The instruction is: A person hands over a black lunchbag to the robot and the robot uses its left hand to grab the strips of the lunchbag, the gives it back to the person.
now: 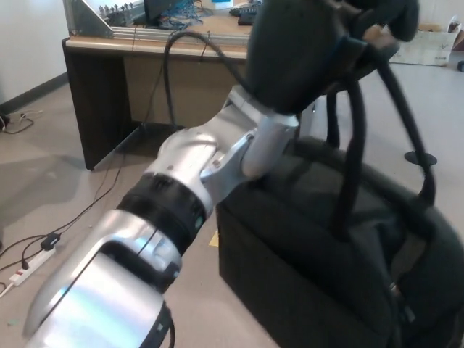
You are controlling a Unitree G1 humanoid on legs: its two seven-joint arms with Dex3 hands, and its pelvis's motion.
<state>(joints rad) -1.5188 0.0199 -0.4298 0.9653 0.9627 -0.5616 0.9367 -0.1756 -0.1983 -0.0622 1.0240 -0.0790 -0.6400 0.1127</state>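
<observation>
Gripping the straps (355, 145), left hand (312, 43) fingers closed, holds the lunchbag (348, 268) aloft at right; grab done, hand-back left, no person visible.

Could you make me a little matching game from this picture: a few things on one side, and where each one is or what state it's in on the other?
Things:
1. left robot hand
2. black lunchbag
3. wooden desk
4. white power strip

Places or states:
A. lying on the floor at the left edge
B. hanging by its straps, lower right
C. raised at the top, closed on the straps
D. standing in the background, upper left

Pairs: 1-C, 2-B, 3-D, 4-A
</observation>
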